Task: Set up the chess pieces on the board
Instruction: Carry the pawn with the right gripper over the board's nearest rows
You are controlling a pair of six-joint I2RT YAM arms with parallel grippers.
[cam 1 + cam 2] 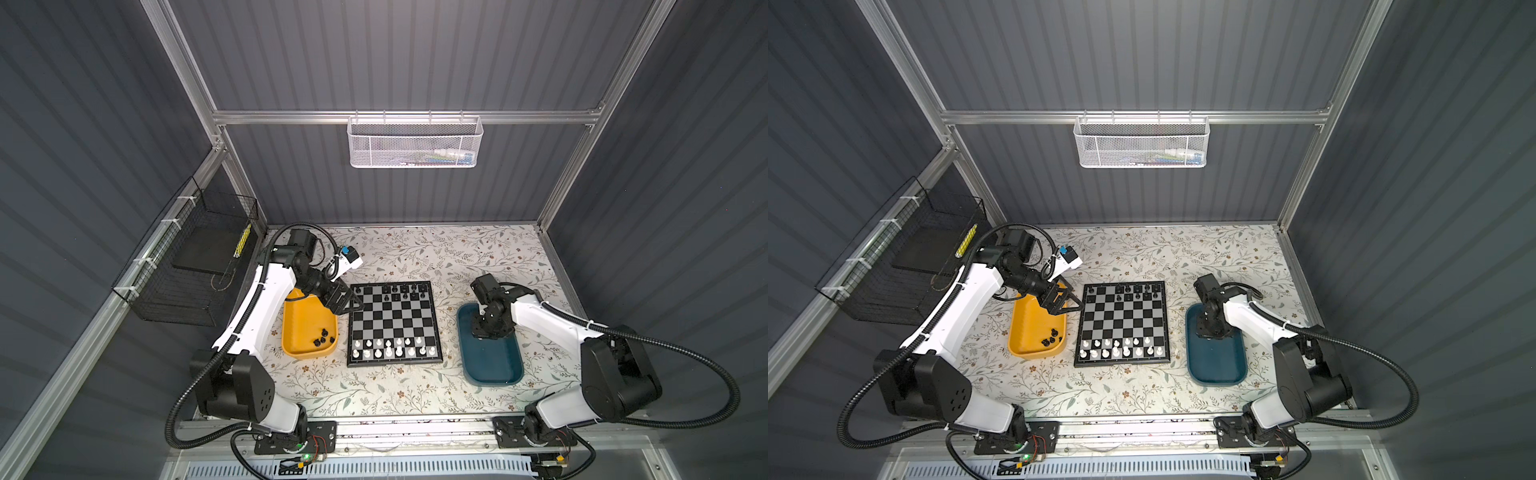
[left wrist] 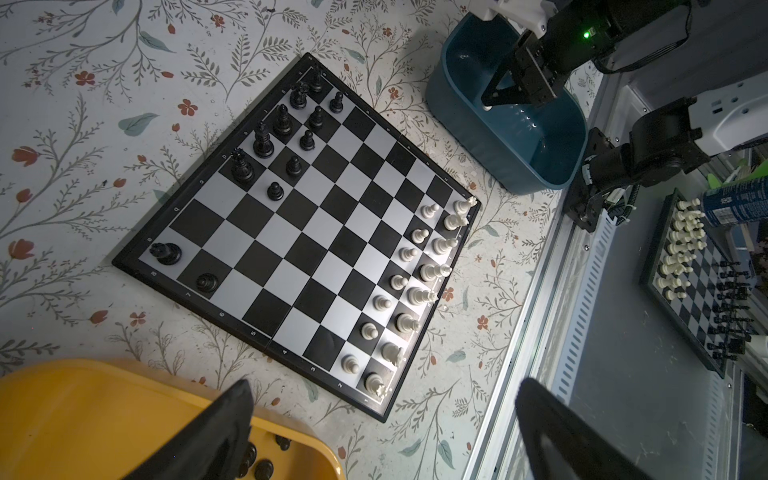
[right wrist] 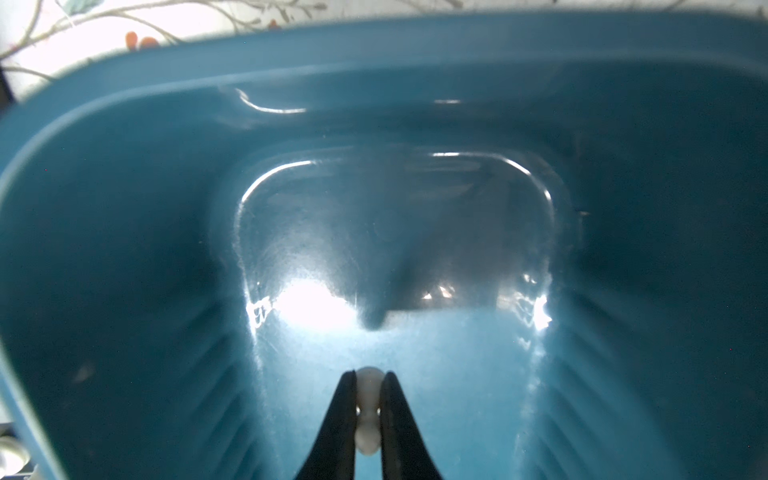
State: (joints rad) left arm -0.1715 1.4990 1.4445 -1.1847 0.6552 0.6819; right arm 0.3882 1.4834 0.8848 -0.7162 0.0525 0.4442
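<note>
The location is a robotics laboratory test cell. The work area is enclosed by an aluminium profile frame [image 1: 291, 117] with dark ribbed wall panels [image 1: 395, 54], and two robot arms [image 1: 257, 305] are bolted to a metal rail [image 1: 415, 430] at the table's front edge, next to a slotted cable duct [image 1: 357, 471]. A white mesh basket [image 1: 414, 145] and a black wire basket [image 1: 187, 266] hang from the frame, and a floral cover [image 1: 457, 249] lines the table.

Dark grey ribbed wall panels [image 1: 415, 54] on three sides, in silver aluminium extrusion frame [image 1: 291, 117]. White perforated metal basket [image 1: 415, 145] on rear crossbar, high beyond left pincer [image 1: 353, 305] and right pincer [image 1: 482, 332]. Black wire basket [image 1: 195, 257] on side wall, outboard of left pincer. Cream floral-print table cover [image 1: 457, 257] beneath both, brightest along front strip. Pale slotted cable duct [image 1: 374, 471] at front edge.
</note>
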